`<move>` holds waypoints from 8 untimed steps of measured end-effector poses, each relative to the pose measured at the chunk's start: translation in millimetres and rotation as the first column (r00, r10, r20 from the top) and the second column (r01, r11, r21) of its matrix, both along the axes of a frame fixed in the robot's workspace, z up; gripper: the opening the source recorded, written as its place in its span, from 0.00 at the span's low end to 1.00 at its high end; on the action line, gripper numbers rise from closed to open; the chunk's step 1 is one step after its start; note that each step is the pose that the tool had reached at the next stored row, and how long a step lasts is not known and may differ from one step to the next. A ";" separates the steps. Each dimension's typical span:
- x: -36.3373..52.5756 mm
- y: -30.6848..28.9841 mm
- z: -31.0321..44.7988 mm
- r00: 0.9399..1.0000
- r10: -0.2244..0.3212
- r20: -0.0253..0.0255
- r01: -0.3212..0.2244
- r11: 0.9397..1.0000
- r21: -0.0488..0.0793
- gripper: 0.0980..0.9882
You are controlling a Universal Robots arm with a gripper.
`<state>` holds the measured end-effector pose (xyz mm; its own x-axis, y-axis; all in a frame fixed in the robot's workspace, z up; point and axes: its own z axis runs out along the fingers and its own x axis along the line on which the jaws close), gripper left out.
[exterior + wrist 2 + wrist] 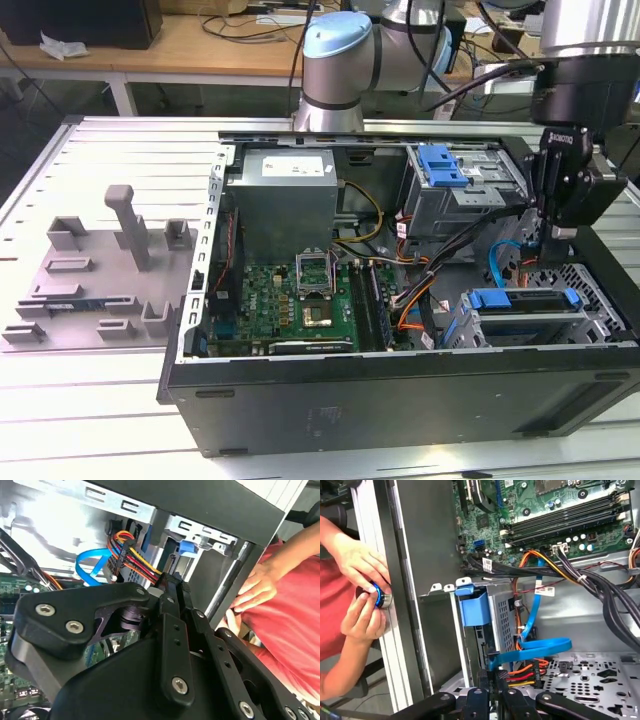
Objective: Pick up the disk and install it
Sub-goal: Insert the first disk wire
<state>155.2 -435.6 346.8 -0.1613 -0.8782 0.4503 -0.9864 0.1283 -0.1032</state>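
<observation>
You can't read the white sticker [288, 164] on the grey power supply box [285, 215]. The open computer case [400, 395] lies on a slatted metal table [100, 400], with wooden benches [200, 45] behind. The disk [522, 300] sits in the bay at the exterior view's right, blue bracket up. The gripper [553, 238] hangs near it, fingers closed on a red-yellow-black cable plug [527, 672]. In the first wrist view, a person's hands [360, 560] hold a blue-ringed knob [382, 599] outside the case.
</observation>
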 end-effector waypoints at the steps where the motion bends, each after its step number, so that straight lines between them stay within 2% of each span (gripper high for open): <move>1: -0.1 -0.7 0.9 1.000 0.001 0.000 -0.001 1.000 0.009 0.08; 2: -0.3 -1.3 2.0 1.000 0.003 0.000 -0.003 1.000 0.028 0.08; 3: -0.5 -1.4 2.3 1.000 0.005 0.000 -0.005 0.999 0.040 0.08; 5: -0.7 -1.5 3.7 1.000 0.016 0.000 -0.016 0.995 0.094 0.08; 6: -0.8 -1.6 4.6 1.000 0.023 0.000 -0.022 0.993 0.112 0.08; 8: -0.8 -1.6 5.5 0.999 0.032 0.000 -0.031 0.991 0.127 0.08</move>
